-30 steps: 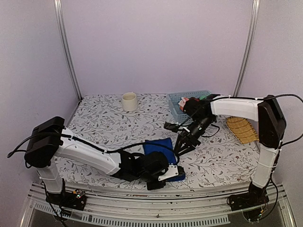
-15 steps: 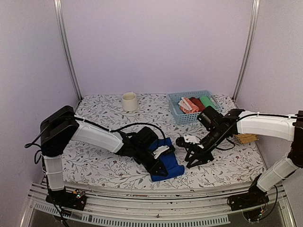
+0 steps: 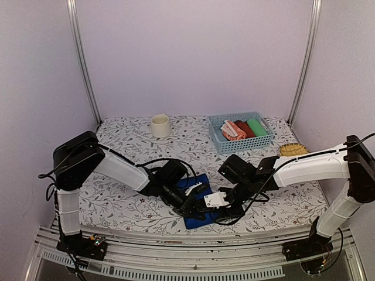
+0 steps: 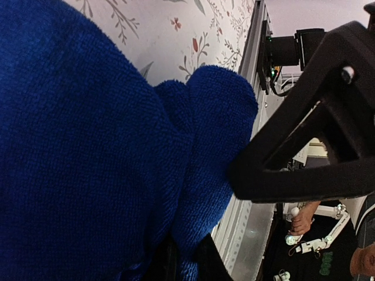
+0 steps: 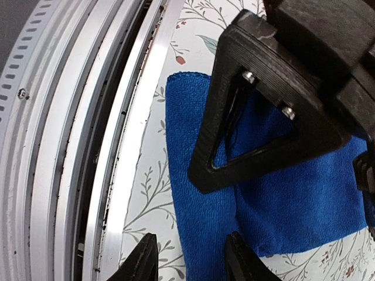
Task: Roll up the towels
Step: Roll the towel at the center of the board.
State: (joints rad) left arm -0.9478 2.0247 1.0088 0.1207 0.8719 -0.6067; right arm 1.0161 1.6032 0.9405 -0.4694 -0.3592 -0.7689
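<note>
**Blue towel pinched at the table's near edge**

The blue towel [image 4: 88,146] is found on the flowered table [image 3: 129,152], close to the metal rail [image 5: 88,146] at the near edge, between the two arms. It is spread mostly flat, and one edge is turned over into a thick, narrow fold.

The left claw [image 4: 186,266] is seen with its fingertips pressed close together, and a bit of the blue towel is pinched between them at the fold. The right claw [image 5: 190,260] is held just above the same fold with its fingertips spread apart, and nothing is gripped between them. In the left wrist view, one of its fingers appears to be pressed against the rolled edge (whether it truly touches cannot be told for certain).

The orange-salmon towel [image 3: 230,130] is kept rolled in the blue basket [image 3: 218,143] at the far side of the table, well apart from the claws. Beside it in the basket a red roll [image 3: 243,129] and a green roll [image 3: 256,126] are laid. A cream cup [image 3: 160,125] is stood upright to the left of the basket, and a woven mat [image 3: 292,150] is partly seen to the basket's right.
</note>
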